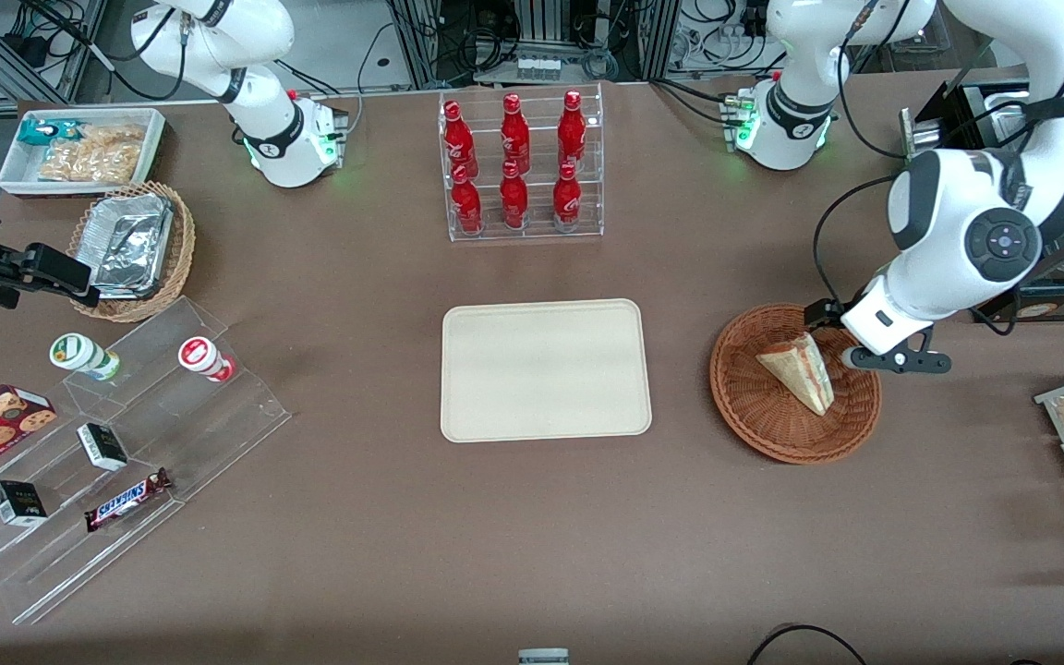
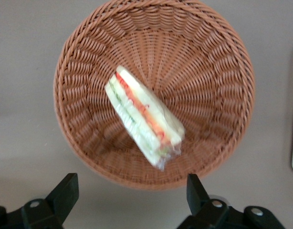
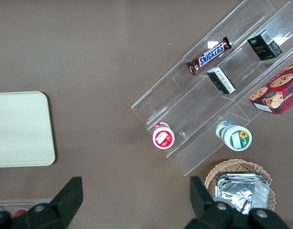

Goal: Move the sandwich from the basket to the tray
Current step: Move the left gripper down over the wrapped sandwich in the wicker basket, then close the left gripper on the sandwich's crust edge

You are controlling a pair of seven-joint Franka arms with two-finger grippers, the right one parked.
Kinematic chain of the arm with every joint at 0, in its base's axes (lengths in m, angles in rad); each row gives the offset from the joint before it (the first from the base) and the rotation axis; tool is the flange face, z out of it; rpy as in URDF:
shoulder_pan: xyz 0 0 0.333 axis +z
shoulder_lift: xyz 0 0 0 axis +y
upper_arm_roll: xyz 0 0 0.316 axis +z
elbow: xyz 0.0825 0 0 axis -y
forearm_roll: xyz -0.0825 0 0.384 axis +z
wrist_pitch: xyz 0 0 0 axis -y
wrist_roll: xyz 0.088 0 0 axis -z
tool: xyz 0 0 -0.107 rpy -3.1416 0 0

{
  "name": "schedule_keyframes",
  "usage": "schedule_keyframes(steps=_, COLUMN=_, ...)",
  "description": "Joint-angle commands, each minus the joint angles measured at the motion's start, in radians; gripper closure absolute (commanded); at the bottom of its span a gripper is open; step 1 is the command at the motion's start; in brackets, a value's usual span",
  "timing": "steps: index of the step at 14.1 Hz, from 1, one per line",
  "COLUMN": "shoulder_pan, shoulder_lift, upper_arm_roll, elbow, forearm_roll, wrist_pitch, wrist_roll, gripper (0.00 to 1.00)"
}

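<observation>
So I've got the hand (image 2: 130, 200) hovering over the basket (image 1: 795, 383) with fingers spread wide, nothing held. The sandwich (image 2: 144, 116) lies inside on the weave, its long axis diagonal to my finger gap, so I'd twist the wrist before dropping.

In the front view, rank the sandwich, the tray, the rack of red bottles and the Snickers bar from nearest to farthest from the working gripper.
The gripper is open above the basket.
1. Sandwich: in the basket, right under it.
2. Tray: mid-table, beside the basket.
3. Bottle rack: farther from the camera than the tray.
4. Snickers bar: toward the parked arm's end.
</observation>
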Motion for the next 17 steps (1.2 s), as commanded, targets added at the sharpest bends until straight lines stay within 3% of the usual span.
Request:
schedule_keyframes(steps=1, shoulder_pan=-0.008, shoulder_lift=-0.038, upper_arm_roll=0.003, elbow=-0.107, forearm_roll=0.009, wrist_pitch=0.139, wrist_roll=-0.135, gripper=0.0)
schedule_keyframes(steps=8, shoulder_pan=-0.057, shoulder_lift=0.045, upper_arm_roll=0.003, elbow=-0.121, forearm_roll=0.009, wrist_pitch=0.286, wrist_roll=-0.922, gripper=0.0)
schedule_keyframes(steps=15, shoulder_pan=-0.049, shoulder_lift=0.151, upper_arm_roll=0.004, elbow=-0.115, forearm_roll=-0.002, wrist_pitch=0.365, wrist_roll=-0.989, gripper=0.0)
schedule_keyframes(steps=16, shoulder_pan=-0.049, shoulder_lift=0.163, upper_arm_roll=0.004, elbow=-0.113, forearm_roll=0.0, wrist_pitch=0.377, wrist_roll=-0.993, gripper=0.07)
schedule_keyframes(steps=17, shoulder_pan=-0.049, shoulder_lift=0.165, upper_arm_roll=0.004, elbow=-0.115, forearm_roll=0.0, wrist_pitch=0.383, wrist_roll=-1.0, gripper=0.33)
